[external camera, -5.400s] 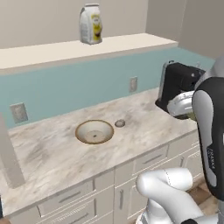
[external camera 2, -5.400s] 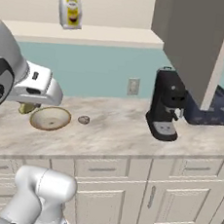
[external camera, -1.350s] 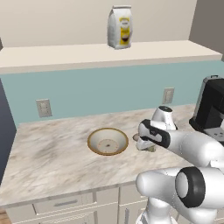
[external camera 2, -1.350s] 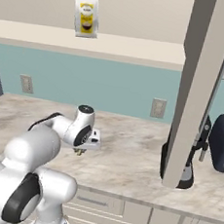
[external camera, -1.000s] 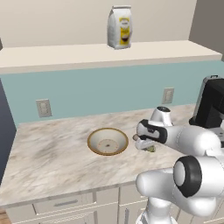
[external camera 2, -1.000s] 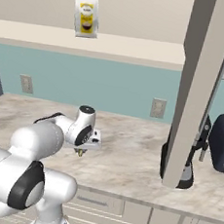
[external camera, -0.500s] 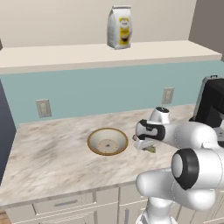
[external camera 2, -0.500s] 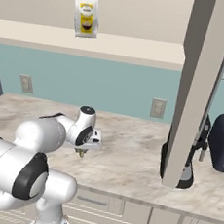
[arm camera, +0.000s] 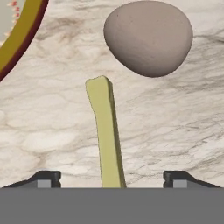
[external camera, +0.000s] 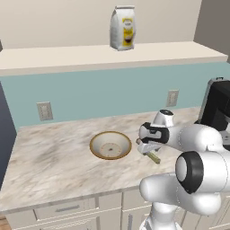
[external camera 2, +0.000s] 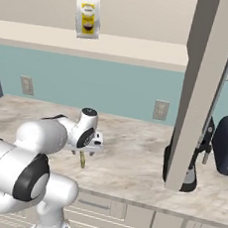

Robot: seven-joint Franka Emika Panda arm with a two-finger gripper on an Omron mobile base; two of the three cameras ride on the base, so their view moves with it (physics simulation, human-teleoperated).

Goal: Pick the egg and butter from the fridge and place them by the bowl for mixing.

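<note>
Now the hand (arm camera: 112,177) stands wide open around the thin pale yellow butter stick (arm camera: 106,135), soft and light, gripping nothing, beside the fragile beige egg (arm camera: 148,37).

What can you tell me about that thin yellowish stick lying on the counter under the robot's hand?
The butter is a thin, pale yellow-olive stick, slightly bent toward one end, with a flat matte look. It lies on the marbled counter just right of the bowl. In the hand view it runs between the open gripper's two fingertips, which stand clear of it on both sides. The egg rests just beyond its far end; whether they touch is unclear.
</note>
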